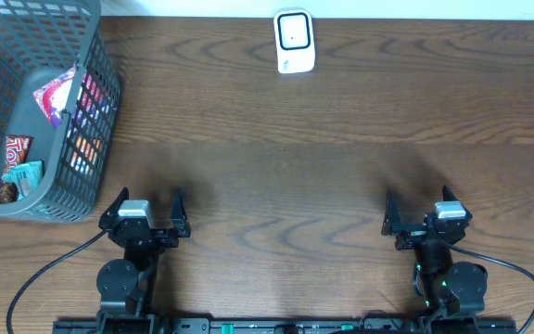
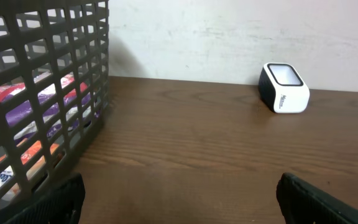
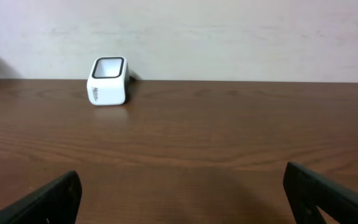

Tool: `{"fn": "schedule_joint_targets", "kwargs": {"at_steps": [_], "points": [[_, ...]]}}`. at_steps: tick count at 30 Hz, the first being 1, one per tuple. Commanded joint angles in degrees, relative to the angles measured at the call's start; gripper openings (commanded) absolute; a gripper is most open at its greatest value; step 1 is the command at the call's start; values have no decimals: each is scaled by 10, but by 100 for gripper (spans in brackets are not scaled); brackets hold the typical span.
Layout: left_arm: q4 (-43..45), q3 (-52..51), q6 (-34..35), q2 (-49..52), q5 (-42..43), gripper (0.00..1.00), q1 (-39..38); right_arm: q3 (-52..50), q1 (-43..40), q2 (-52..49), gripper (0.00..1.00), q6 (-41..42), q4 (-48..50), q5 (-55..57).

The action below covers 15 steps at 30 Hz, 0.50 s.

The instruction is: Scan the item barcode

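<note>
1. scanner [image 1: 295, 42], small and white with a dark window on top, is sitting at the far edge of the wooden table [image 1: 286, 167], roughly midway across.
2. grey mesh basket [image 1: 93, 158] is standing at the far left corner, well apart from the scanner.
3. colourful snack packets [image 1: 56, 95] are lying inside the basket, one red and purple packet leaning against its right wall; i cannot tell where any barcode is facing.
4. left gripper [image 1: 148, 201] is waiting low at the near edge, just right of the basket's near corner, its jaws spread wide and holding nothing.
5. right gripper [image 1: 417, 199] is waiting at the near right, jaws gaping just as wide, gripping nothing, facing the scanner across bare wood.
</note>
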<state>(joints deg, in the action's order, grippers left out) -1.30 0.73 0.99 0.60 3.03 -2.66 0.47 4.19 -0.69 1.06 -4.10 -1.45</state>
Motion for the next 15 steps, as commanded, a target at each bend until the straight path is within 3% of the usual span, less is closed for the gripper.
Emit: {"fn": "schedule_joint_targets", "kwargs": {"at_steps": [1, 5, 8, 10, 15], "points": [[-27, -5, -14, -4, -17, 98, 3, -2, -1, 3, 99, 6, -2, 5], [-24, -5, 9, -4, -20, 98, 3, -2, -1, 3, 99, 6, -2, 5], [-18, -5, 126, -4, 89, 98, 2, -2, -1, 3, 99, 6, -2, 5], [-12, -5, 170, -4, 116, 98, 2, -2, -1, 3, 99, 6, -2, 5], [152, -1, 208, -4, 122, 98, 2, -2, -1, 3, 99, 6, -2, 5]]}}
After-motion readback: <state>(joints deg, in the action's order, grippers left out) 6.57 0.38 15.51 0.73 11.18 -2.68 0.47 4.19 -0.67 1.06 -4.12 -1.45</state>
